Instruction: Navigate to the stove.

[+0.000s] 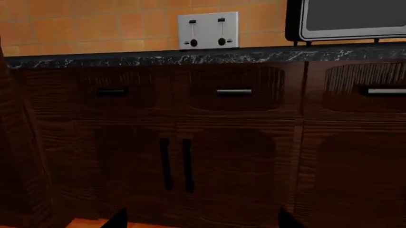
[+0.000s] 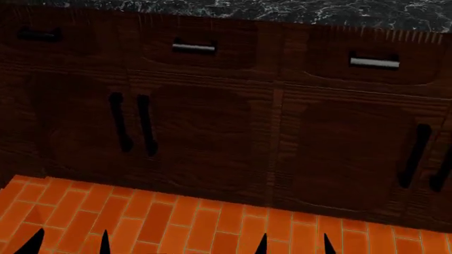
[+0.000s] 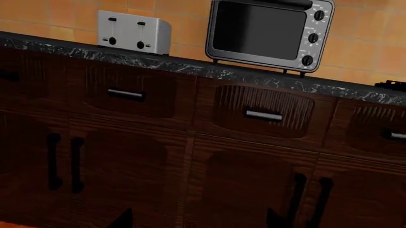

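The stove's black top just shows at the right edge of the right wrist view. I face a run of dark wood cabinets (image 2: 211,132) under a black marble counter (image 2: 297,10). My left gripper (image 2: 69,245) is open and empty, low over the orange brick floor (image 2: 177,222); only its two dark fingertips (image 1: 117,219) show in the left wrist view. My right gripper (image 2: 295,246) is also open and empty, its fingertips (image 3: 123,219) spread wide in front of the cabinet doors.
A silver toaster (image 1: 208,30) and a toaster oven (image 3: 266,33) stand on the counter against an orange tiled wall (image 1: 95,23). Drawers with bar handles (image 2: 193,47) and doors with vertical black handles (image 2: 133,127) fill the front. The stove's black top (image 3: 394,85) shows at the counter's far end.
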Controlling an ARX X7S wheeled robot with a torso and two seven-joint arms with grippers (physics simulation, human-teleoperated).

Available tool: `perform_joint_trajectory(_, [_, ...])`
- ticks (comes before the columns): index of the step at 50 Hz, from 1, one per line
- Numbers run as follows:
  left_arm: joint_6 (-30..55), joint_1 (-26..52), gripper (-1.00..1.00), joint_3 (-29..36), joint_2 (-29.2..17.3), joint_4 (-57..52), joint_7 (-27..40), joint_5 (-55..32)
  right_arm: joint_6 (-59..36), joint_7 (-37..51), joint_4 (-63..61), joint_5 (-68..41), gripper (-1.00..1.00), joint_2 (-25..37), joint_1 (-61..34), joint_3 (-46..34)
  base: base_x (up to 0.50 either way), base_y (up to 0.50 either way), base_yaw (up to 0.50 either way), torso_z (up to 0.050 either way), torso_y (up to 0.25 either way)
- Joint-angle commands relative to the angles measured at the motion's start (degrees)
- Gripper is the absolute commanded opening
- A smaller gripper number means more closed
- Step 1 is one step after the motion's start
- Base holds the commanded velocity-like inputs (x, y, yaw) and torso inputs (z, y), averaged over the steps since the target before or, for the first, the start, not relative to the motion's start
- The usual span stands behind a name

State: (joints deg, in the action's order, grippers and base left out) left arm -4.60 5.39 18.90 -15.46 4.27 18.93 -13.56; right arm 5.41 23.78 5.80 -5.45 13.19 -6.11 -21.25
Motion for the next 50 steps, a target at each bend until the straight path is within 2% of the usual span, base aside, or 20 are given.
perform_joint_trajectory(1, [0.1,0.0,1.0,0.2,-0.2,-0.2,0.2,-0.2,0.3,0.1,0.3,-0.1,1.0,0.1,-0.1,-0.3,-0.02,0.14,-0.5,0.0,0.0])
perform_joint_trajectory(22, [-0.2,0.0,1.0,0.5,-0.5,-0.1,0.2,-0.6,0.6,0.4,-0.2,-0.7,1.0,0.4,0.0,-0.6,-0.01,0.14,-0.48,0.0,0.0])
perform_joint_trajectory(33, [-0.1,0.3,1.0,0.7,-0.5,0.1,0.5,-0.6,0.6,-1.2,-0.2,-1.3,1.0,1.0,-0.2,-1.7,-0.02,0.0,-0.01,0.0,0.0])
perform_joint_trajectory(50, [-0.5,0.3,1.0,1.0,-0.7,0.4,0.7,-0.8,0.4,-1.5,-0.6,-1.6,1.0,1.5,-0.1,-2.4,-0.49,0.0,0.0,0.0,0.0])
